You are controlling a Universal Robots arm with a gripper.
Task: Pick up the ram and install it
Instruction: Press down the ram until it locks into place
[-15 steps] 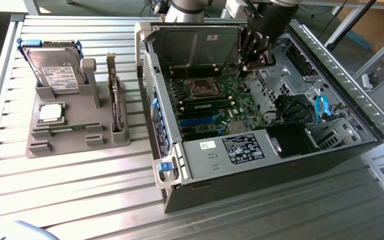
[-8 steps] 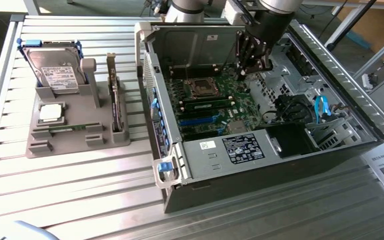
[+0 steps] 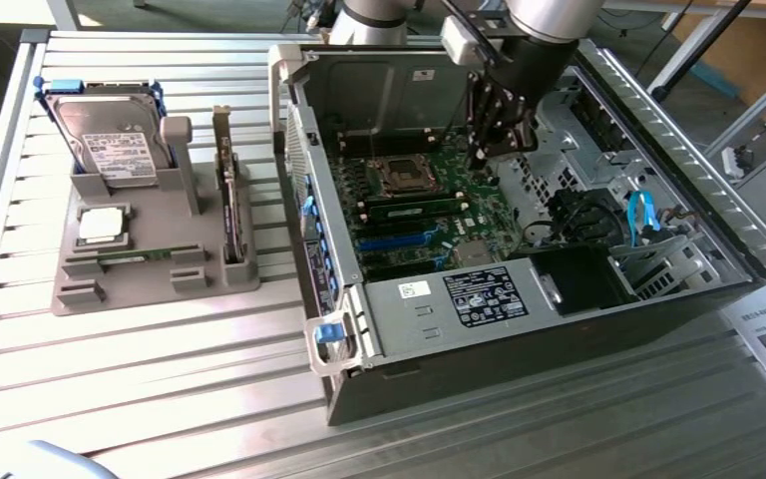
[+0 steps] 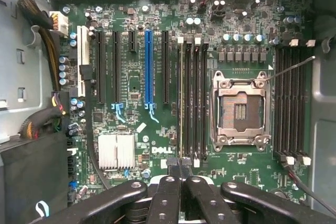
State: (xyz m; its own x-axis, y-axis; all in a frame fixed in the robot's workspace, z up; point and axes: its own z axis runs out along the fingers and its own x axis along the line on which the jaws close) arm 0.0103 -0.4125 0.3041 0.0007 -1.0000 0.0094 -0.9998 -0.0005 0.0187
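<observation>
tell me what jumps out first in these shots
An open computer case sits on a slatted metal table, with the claw inside it above the green motherboard. On that board a bright blue slot and the empty processor socket stand out. At the exterior view's left, a grey holder props up a hard drive.

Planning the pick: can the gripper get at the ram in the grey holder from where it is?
Probably yes. The ram lies uncovered in the holder; the gripper, inside the case, must clear its wall and the upright card.
</observation>
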